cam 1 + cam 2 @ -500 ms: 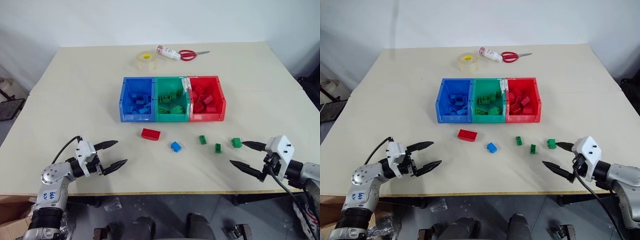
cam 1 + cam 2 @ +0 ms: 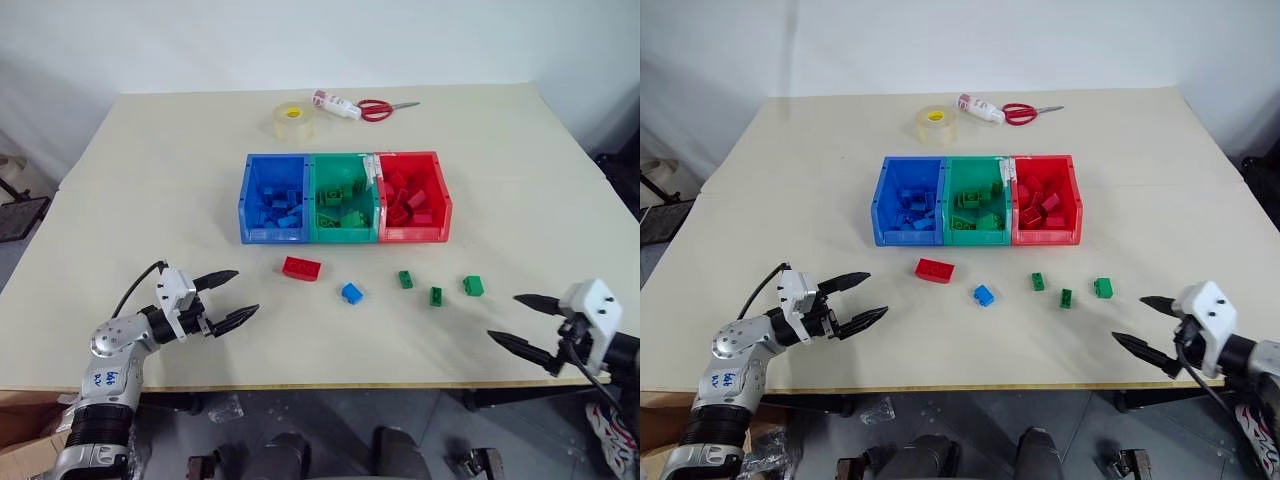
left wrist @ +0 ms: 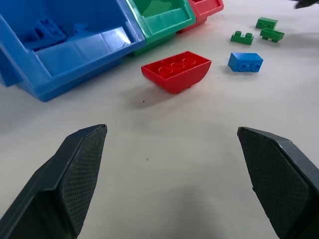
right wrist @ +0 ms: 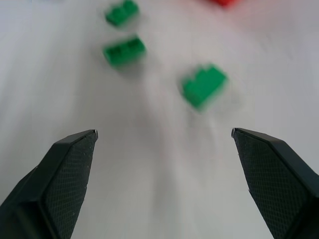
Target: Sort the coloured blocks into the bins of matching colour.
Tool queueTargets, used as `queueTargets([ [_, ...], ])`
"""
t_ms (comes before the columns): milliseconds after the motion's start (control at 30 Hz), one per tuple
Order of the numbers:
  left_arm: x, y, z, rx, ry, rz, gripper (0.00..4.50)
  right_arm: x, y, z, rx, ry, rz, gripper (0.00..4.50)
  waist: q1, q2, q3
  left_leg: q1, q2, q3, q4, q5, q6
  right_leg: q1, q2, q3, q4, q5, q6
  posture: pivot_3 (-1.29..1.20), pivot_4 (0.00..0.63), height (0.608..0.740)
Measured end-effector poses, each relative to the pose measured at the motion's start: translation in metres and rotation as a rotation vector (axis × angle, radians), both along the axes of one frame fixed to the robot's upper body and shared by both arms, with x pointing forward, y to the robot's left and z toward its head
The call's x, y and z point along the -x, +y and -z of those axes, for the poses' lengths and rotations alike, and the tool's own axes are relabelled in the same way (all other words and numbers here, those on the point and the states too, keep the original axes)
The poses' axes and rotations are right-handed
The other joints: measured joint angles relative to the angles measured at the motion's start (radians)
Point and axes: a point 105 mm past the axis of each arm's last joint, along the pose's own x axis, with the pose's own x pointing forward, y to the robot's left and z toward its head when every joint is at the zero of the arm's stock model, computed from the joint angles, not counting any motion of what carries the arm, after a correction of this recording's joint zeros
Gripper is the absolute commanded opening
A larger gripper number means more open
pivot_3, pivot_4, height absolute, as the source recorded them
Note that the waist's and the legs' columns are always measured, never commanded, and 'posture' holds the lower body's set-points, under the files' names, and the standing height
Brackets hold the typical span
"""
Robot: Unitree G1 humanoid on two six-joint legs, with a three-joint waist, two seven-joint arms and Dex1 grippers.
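1. Three joined bins sit in a row at the centre of the frame on the table (image 2: 150,170): a blue bin (image 2: 248,200) on the left, a green bin (image 2: 343,236) in the middle, a red bin (image 2: 443,205) on the right. Each holds a heap of bricks of its own colour; the number inside cannot be told.
2. Five loose bricks lie on the table below the bins, all apart from one another.
3. One red brick (image 2: 301,268) lies below the seam of the blue and green bins.
4. One blue brick (image 2: 351,293) lies lower and to the right of the red brick.
5. Three green bricks lie below the red bin: one (image 2: 405,280), one (image 2: 436,296) and one (image 2: 473,286), the last furthest right.
6. One tape roll (image 2: 293,121) and one pair of scissors (image 2: 375,109) lie at the upper centre, beyond the bins.
7. The left gripper (image 2: 228,297), at the lower left, has its fingers spread wide and holds nothing; it is well apart from the red brick.
8. The right gripper (image 2: 512,320), at the lower right, is spread wide and empty, below and right of the green bricks, touching none.
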Motion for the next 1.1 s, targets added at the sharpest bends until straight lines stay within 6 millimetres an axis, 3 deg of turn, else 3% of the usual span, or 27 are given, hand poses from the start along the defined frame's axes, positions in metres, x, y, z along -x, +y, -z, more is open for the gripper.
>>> queueTargets([
  [167, -0.001, -0.003, -0.002, 0.004, 0.005, 0.026, 4.46, -0.003, -0.005, -0.004, -0.009, 0.013, 0.044, 4.5, -0.004, 0.0, 0.0, 0.001, 0.004, 0.005, 0.0, -0.001, -0.001, -0.001, 0.002, 0.0, -0.001, 0.0, 0.001, 0.0, 0.15, 0.74],
  [367, -0.001, -0.008, -0.003, 0.007, 0.003, 0.052, 4.46, -0.035, 0.023, -0.016, -0.021, -0.039, -0.056, 4.5, -0.005, 0.0, 0.0, 0.002, 0.005, 0.009, 0.0, -0.002, -0.001, -0.001, 0.002, 0.0, -0.001, 0.001, 0.001, 0.0, 0.15, 0.74],
  [533, -0.001, -0.01, -0.003, 0.012, 0.002, 0.058, 4.46, -0.066, 0.032, -0.009, -0.016, -0.015, -0.085, 4.5, -0.001, 0.0, 0.001, 0.001, 0.005, 0.009, 0.0, -0.002, -0.001, -0.002, 0.001, 0.0, -0.001, 0.001, 0.002, 0.0, 0.15, 0.74],
  [667, -0.001, -0.013, -0.003, 0.022, -0.004, 0.058, 4.46, -0.079, 0.034, 0.007, -0.007, 0.032, -0.092, 4.5, -0.003, 0.0, 0.001, 0.001, 0.005, 0.009, 0.0, -0.002, -0.001, -0.003, 0.001, 0.0, 0.0, 0.001, 0.002, 0.0, 0.15, 0.74],
  [800, 0.0, -0.015, -0.001, 0.033, -0.003, 0.047, 4.5, -0.081, 0.034, 0.011, 0.003, 0.054, -0.099, 3.69, -0.005, 0.0, 0.001, 0.0, 0.005, 0.01, 0.0, -0.002, -0.001, -0.004, 0.002, 0.001, 0.001, 0.001, 0.002, 0.0, 0.15, 0.74],
  [1000, 0.004, -0.016, 0.0, 0.032, -0.007, 0.04, 4.5, -0.081, 0.035, 0.011, 0.004, 0.049, -0.1, 1.65, -0.004, 0.0, 0.001, 0.0, 0.005, 0.01, 0.0, -0.002, -0.001, -0.004, 0.002, 0.001, 0.001, 0.001, 0.002, 0.0, 0.15, 0.74],
  [1100, 0.005, -0.016, 0.002, 0.036, 0.001, 0.032, 4.5, -0.081, 0.037, 0.009, 0.01, 0.036, -0.098, 1.61, -0.004, 0.0, 0.001, 0.0, 0.005, 0.011, 0.0, -0.002, -0.001, -0.006, 0.002, 0.002, 0.001, 0.001, 0.002, 0.0, 0.15, 0.74],
])
